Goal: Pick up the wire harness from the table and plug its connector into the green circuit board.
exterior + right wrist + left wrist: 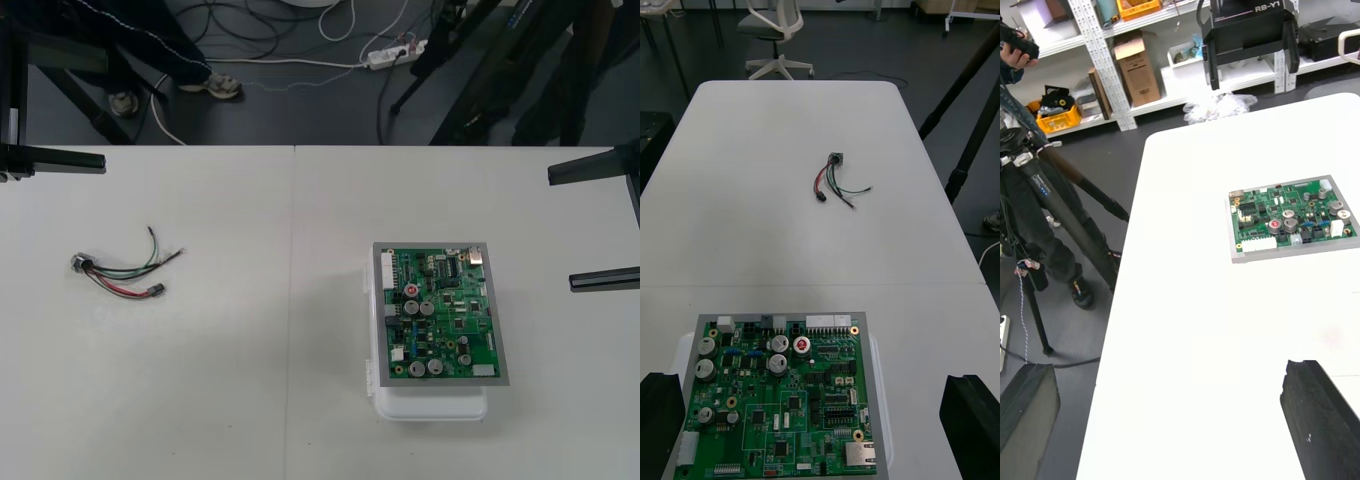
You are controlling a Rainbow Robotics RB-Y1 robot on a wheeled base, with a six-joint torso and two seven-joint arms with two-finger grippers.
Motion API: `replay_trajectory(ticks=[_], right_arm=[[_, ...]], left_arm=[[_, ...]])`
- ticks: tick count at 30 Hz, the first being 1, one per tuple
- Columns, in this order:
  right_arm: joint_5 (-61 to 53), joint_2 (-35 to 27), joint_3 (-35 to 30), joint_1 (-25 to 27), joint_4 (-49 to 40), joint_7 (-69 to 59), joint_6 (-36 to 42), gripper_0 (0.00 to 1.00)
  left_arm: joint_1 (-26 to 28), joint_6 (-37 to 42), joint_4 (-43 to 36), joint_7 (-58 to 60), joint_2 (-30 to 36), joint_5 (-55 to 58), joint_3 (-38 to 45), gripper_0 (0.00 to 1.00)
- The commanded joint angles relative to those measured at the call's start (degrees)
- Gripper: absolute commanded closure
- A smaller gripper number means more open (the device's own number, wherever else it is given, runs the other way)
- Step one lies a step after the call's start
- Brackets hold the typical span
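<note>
The harness (115,272) lies loose on the surface (250,400), at the left middle of the front view. Its round metal socket (80,264) is at the left end. Its small black plug (157,290) is at the lower right end, with red, black and green wires fanned out between them. Nothing touches it. The board (437,312) sits on its white base (430,405) at the right of the frame, below centre and well apart from the harness, and nothing is plugged in from it.

The left gripper (1169,367) waits at the left edge, above the harness in the frame. Its fingers are spread wide and hold nothing. The right gripper (562,228) waits at the right edge beside the board, also wide open and empty.

By my reading the task has not yet begun, and the step in hand is the reach for the harness. The left gripper is the nearer one. The next move calls for it to come down over the wires close to the plug and close low, because the wires are thin and lie flat. A grip just behind the plug should leave its end free to be presented to the board. The harness then has to be carried across to the right side. I cannot tell which header takes the plug.
</note>
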Motion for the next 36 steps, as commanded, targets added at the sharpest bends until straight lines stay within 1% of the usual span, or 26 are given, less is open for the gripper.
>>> replay_trajectory(ticks=[1,2,7,8,10,12,14,18,22,25,28,30,36], right_arm=[[0.3,-2.2,0.8,-1.7,-0.9,-2.5,0.1,0.0],[0.6,0.2,2.8,0.5,-0.1,-2.3,0.1,0.0],[0.6,1.4,3.2,0.8,0.2,-2.1,0.1,0.0],[0.5,1.7,3.2,0.8,0.2,-2.0,0.1,0.0],[0.4,2.4,3.2,0.9,0.2,-1.7,0.1,0.0],[0.2,3.2,2.9,1.3,0.5,-1.5,0.1,0.0],[-1.2,4.3,2.9,2.0,2.0,-1.1,0.1,0.0],[-2.8,4.9,2.8,3.0,2.9,-0.4,0.1,0.0],[-5.4,5.1,2.7,5.2,2.9,0.3,0.1,0.0],[-7.4,6.4,2.1,7.0,2.9,0.9,0.1,0.0],[-8.6,8.6,0.7,8.1,2.5,1.4,0.1,0.0],[-9.0,11.0,-0.3,8.9,2.0,1.6,0.1,0.0],[-9.2,18.0,-0.4,11.8,2.0,2.6,0.1,0.0]], left_arm=[[-1.7,2.7,-1.2,-2.2,1.4,-0.2,1.5,0.13],[-1.7,2.7,-1.2,-2.2,1.4,-0.2,1.5,0.13],[-1.7,2.7,-1.2,-2.2,1.4,-0.2,1.5,0.13],[1.8,2.3,-0.4,-2.3,-1.7,-1.2,-1.2,0.13],[2.3,2.3,-0.5,-2.3,-2.1,-1.2,-1.0,0.13],[2.4,1.8,-0.5,-2.3,-2.3,-1.6,-0.6,0.12],[2.4,1.8,-0.5,-2.4,-2.7,-2.0,-0.6,0.1],[2.3,1.8,-0.5,-2.2,-2.7,-1.8,-0.6,0.09],[2.3,1.8,-0.2,-2.4,-2.2,-2.9,-0.6,0.1],[2.3,1.8,-0.2,-2.4,-1.2,-5.8,-0.6,0.1],[2.3,1.7,-0.3,-2.5,-0.3,-8.8,-0.6,0.1],[2.2,0.3,-0.3,-2.7,0.6,-11.6,-0.6,0.09],[2.2,-3.1,-1.2,-3.6,2.7,-18.8,-0.7,0.1]])
